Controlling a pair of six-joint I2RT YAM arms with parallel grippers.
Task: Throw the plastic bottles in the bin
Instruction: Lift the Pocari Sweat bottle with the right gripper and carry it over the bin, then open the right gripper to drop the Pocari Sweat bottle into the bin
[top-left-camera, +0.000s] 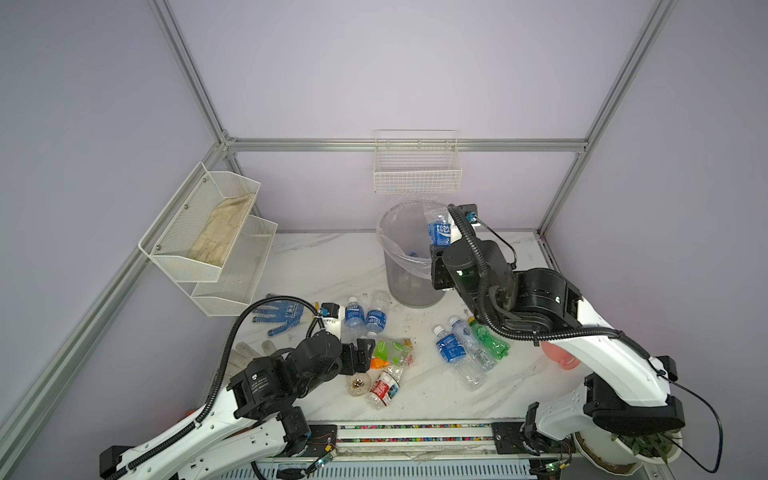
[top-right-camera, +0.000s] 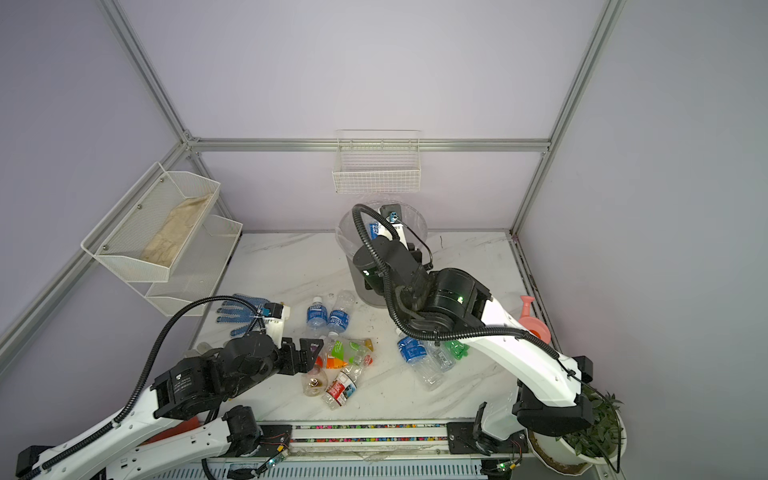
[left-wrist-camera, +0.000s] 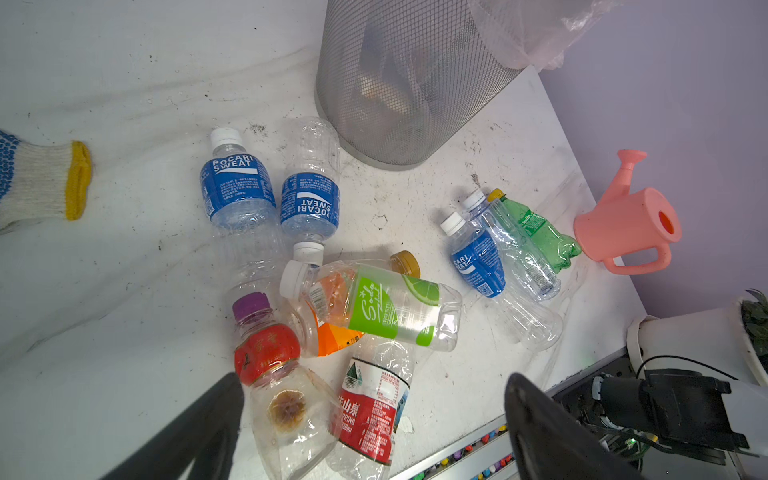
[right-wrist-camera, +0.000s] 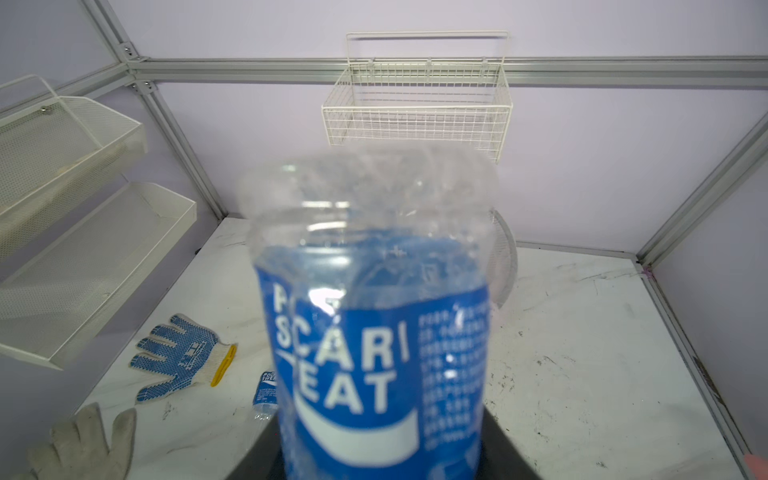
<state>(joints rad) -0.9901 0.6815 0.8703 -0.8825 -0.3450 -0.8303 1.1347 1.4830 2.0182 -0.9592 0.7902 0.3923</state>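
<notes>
Marble-patterned bench (top-left-camera: 316, 266): right hand (top-left-camera: 437, 249) clamps a Pocari Sweat bottle (top-left-camera: 439, 232) above the mesh bin (top-left-camera: 409, 286), near its rim; let go there, it may clip the rim and bounce out. Beside the other bottles (top-left-camera: 376, 320) before the bin hovers the left hand (top-left-camera: 365, 351), apart.

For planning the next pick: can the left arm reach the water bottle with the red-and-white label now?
Probably yes. The left gripper is open close above the water bottle, whose label lies uncovered. Only the green-labelled bottle seems to overlap one end.
</notes>
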